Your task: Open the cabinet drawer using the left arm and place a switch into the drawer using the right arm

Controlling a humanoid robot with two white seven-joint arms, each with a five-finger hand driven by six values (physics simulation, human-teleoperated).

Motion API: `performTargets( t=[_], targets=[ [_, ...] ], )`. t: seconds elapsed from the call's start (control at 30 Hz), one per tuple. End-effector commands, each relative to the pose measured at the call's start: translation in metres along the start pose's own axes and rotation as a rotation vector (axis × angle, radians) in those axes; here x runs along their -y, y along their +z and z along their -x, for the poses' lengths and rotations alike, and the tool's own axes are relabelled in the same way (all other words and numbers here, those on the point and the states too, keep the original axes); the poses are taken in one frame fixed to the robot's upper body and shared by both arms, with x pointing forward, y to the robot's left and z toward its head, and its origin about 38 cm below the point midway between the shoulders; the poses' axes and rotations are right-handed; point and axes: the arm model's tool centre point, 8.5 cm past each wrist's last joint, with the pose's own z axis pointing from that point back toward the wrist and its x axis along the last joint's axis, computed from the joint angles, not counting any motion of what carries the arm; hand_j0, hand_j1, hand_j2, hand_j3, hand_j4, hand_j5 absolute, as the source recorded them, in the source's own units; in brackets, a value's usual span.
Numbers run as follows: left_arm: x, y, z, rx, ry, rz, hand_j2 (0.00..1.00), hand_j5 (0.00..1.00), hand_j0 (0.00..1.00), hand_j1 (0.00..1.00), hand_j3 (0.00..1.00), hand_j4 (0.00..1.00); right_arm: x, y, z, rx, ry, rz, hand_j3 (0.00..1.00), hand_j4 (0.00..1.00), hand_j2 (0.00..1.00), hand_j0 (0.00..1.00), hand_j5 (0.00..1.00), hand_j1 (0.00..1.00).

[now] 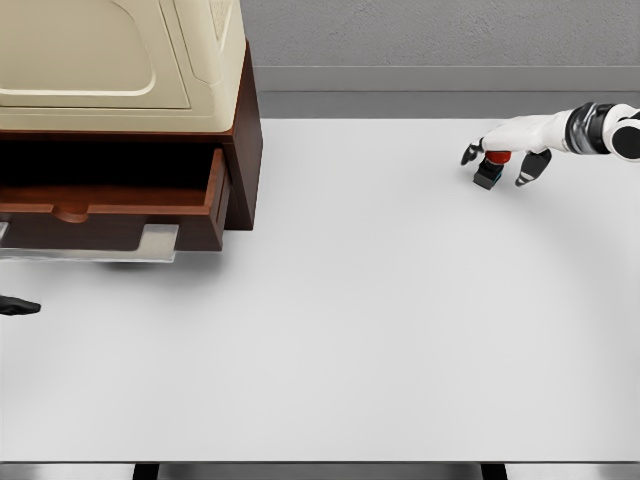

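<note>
Switch (490, 170) sits far right on the white table (380, 330), well apart from the cabinet (130, 90) at far left. Drawer (120, 205) is pulled out, dark inside. Right hand (505, 155) is over the switch, fingers draped down around it; can't tell if it's actually gripped. Left hand (18, 307): only dark fingertips at the left edge, state can't tell. Switch looks small, rigid, light, with a black base and red top. Best pinched by the black base sides; the red cap is likely smooth and slippery.
</note>
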Motion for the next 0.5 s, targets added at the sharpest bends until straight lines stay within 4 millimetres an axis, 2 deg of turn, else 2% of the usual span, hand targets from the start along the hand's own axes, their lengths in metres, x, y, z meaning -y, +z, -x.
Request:
performTargets(
  t=[0.0,0.17,0.3,0.37,0.47],
  targets=[
    [0.004,-0.002,0.003,-0.011,-0.009,0.022,1.00,1.00,1.00,1.00,1.00,1.00,0.000,0.001,0.001,-0.002,-0.008,0.004,0.77,0.77,0.77,0.77,0.77,0.77],
    [0.001,-0.044,-0.003,0.084,-0.024,0.079,1.00,1.00,1.00,1.00,1.00,1.00,0.000,0.001,0.001,-0.002,-0.007,0.003,0.76,0.76,0.76,0.76,0.76,0.76],
    [0.000,-0.062,-0.007,0.128,-0.031,0.103,1.00,1.00,1.00,1.00,1.00,1.00,0.001,0.000,0.000,0.001,-0.007,0.006,0.66,0.66,0.66,0.66,0.66,0.66],
    [0.000,-0.083,-0.012,0.177,-0.040,0.133,1.00,1.00,1.00,1.00,1.00,1.00,0.001,0.000,0.000,0.001,-0.007,0.005,0.64,0.64,0.64,0.64,0.64,0.64],
    [0.000,-0.098,-0.017,0.214,-0.047,0.152,1.00,1.00,1.00,1.00,1.00,1.00,0.001,0.000,0.000,0.001,-0.007,0.005,0.62,0.62,0.62,0.62,0.62,0.62]
  ],
)
